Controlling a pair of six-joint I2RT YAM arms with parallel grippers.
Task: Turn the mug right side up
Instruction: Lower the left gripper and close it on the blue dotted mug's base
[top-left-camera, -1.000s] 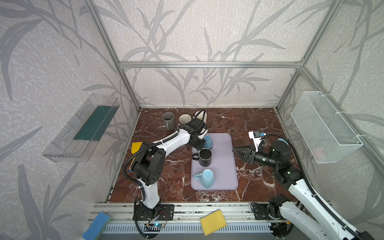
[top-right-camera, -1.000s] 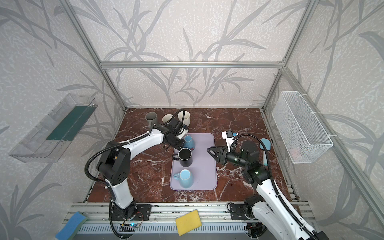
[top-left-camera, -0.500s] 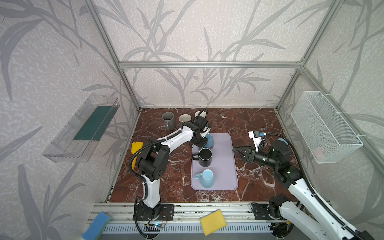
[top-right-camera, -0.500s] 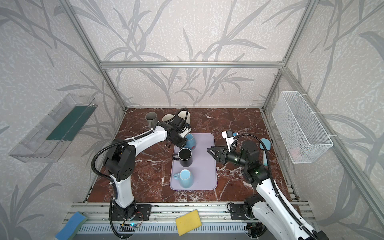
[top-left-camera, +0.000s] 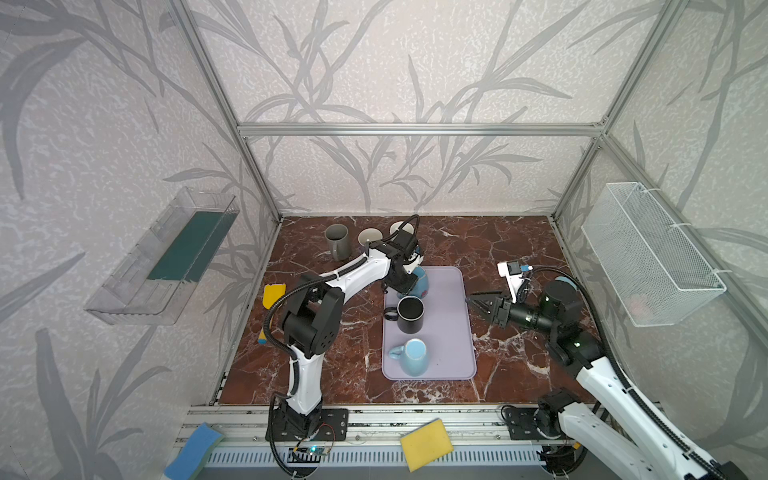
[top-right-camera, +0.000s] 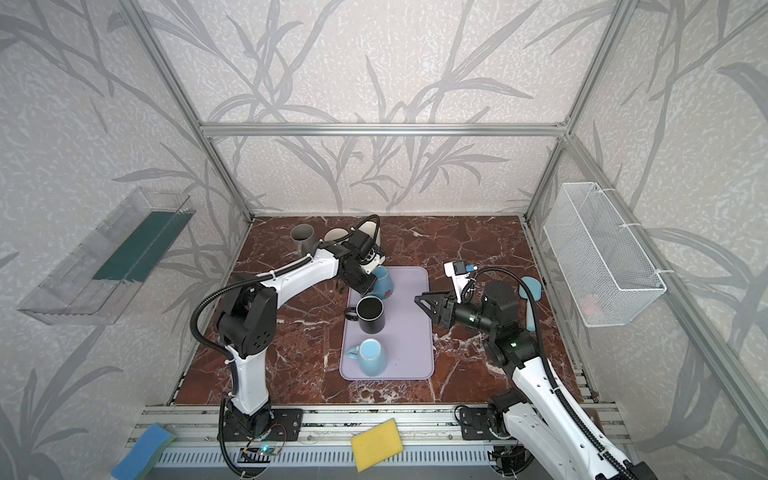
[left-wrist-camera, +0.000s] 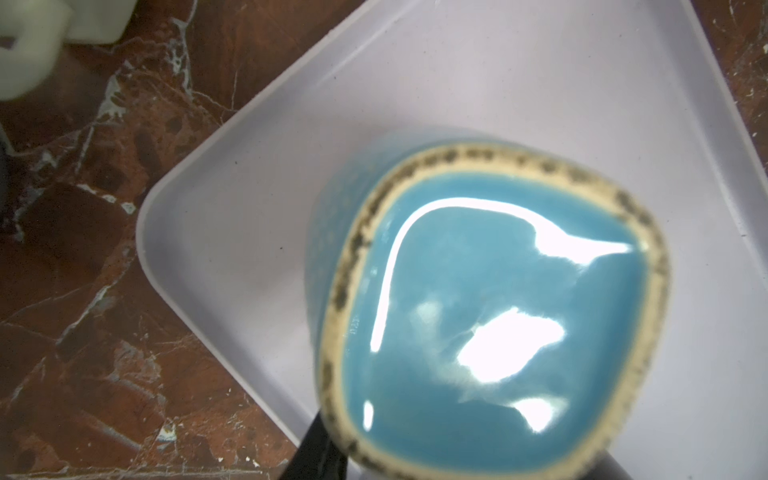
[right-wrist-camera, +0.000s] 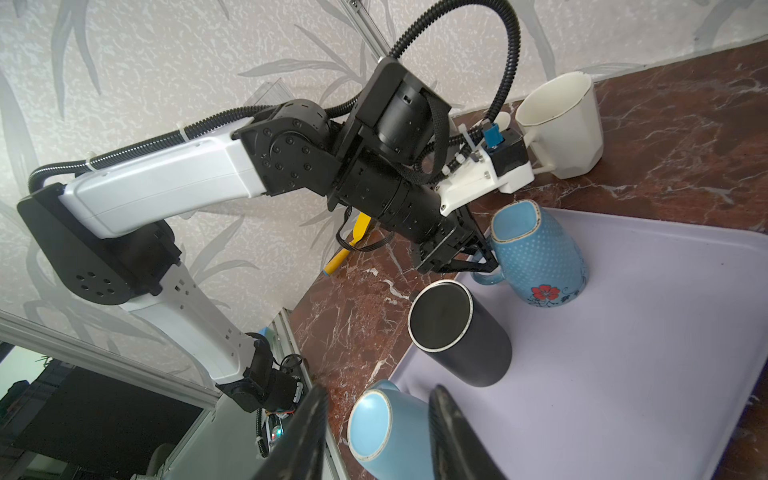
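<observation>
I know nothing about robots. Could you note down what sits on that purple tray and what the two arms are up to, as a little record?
Tray: lavender plastic tray on the brown marble table
Mug to flip: teal dotted ceramic mug with a red flower, base up, far left corner of tray
Other mugs on tray: black mug, mouth up; light blue mug
Left gripper: shut on the dotted mug's handle
Right gripper: open, empty, beside the tray's right edge

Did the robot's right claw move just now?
No. In both top views the right gripper hangs at the same spot as before, its tips by the right edge of the purple tray.
</observation>
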